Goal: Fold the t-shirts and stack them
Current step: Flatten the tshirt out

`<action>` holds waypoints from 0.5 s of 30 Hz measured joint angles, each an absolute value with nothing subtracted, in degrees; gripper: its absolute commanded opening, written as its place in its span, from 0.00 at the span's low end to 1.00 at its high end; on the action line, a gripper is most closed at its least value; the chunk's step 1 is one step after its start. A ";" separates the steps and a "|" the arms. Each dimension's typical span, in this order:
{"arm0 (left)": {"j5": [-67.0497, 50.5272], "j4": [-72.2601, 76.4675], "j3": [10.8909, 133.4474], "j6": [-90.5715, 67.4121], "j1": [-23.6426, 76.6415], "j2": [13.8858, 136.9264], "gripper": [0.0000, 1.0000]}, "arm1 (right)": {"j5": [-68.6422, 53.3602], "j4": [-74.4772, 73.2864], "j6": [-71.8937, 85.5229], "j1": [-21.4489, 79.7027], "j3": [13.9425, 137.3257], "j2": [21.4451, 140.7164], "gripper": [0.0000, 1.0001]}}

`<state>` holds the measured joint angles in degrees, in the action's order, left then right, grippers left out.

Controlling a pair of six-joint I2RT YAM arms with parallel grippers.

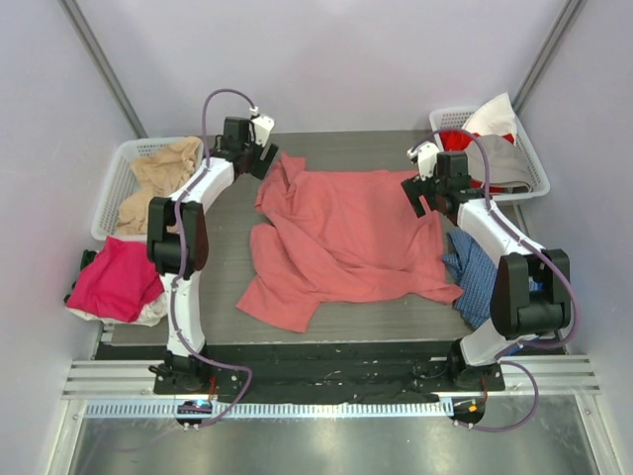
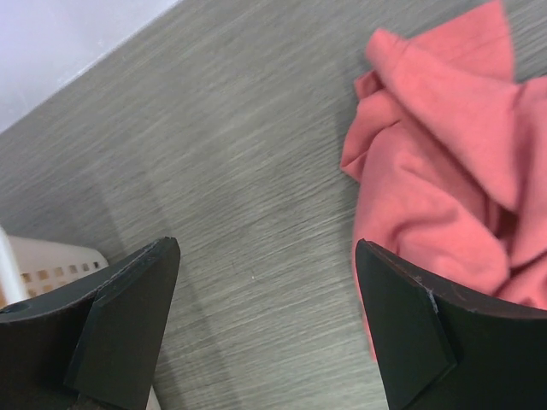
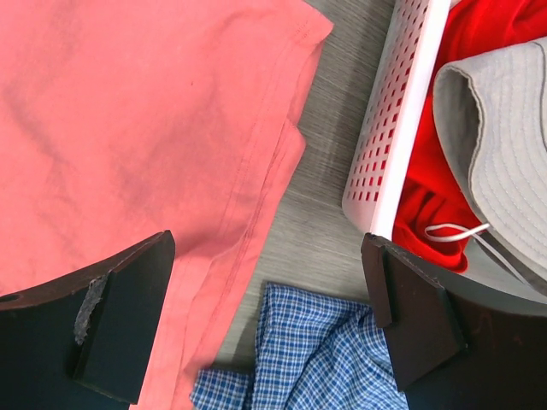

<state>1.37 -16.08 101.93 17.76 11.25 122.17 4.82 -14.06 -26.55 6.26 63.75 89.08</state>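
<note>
A salmon-red t-shirt (image 1: pixel 341 237) lies spread and partly rumpled across the middle of the table, also seen as bunched folds (image 2: pixel 444 171) and a flat hem (image 3: pixel 137 145). My left gripper (image 1: pixel 259 150) hovers open off the shirt's far-left corner, bare table between its fingers (image 2: pixel 128 325). My right gripper (image 1: pixel 427 193) stands open at the shirt's far-right edge, holding nothing, with its fingers (image 3: pixel 410 316) apart. A beige t-shirt (image 1: pixel 163 183) fills the left basket, a magenta-pink one (image 1: pixel 114 279) lies at the left edge, and red and grey cloth (image 1: pixel 485 158) sits in the right basket.
A white basket (image 1: pixel 117 183) stands at the far left and another white basket (image 1: pixel 534 163) at the far right, its wall (image 3: pixel 389 145) close to my right fingers. A blue checked cloth (image 1: pixel 475 272) lies by the right arm, also visible as (image 3: pixel 325 359).
</note>
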 measured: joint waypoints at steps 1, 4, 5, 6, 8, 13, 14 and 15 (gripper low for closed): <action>1.91 -15.90 102.08 18.35 11.25 123.04 0.89 | 4.82 -13.78 -26.48 6.26 63.92 89.67 1.00; 3.27 -15.44 102.08 19.35 11.25 125.43 0.89 | 4.80 -13.28 -26.09 6.26 64.66 91.42 1.00; 3.49 -15.38 102.08 19.68 11.25 125.95 0.89 | 4.80 -13.23 -25.93 6.26 64.88 91.94 1.00; 3.73 -15.29 102.08 20.01 11.25 126.69 0.89 | 4.78 -13.23 -25.80 6.26 65.12 92.40 1.00; 3.99 -15.09 101.89 20.29 11.25 127.42 0.89 | 4.75 -13.13 -25.52 6.26 65.36 93.12 1.00; 4.08 -13.76 99.63 21.30 11.25 127.50 0.89 | 4.56 -12.86 -25.28 6.26 65.36 93.89 1.00; 4.05 -13.50 99.09 21.43 11.25 127.50 0.89 | 4.51 -12.84 -25.26 6.26 65.36 93.89 1.00; 4.05 -13.47 98.67 21.47 11.25 127.50 0.89 | 4.43 -12.82 -25.26 6.26 65.36 93.89 1.00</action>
<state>4.05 -13.47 98.67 21.47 11.25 127.50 4.43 -12.82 -25.26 6.26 65.36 93.89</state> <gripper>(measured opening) 0.891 0.996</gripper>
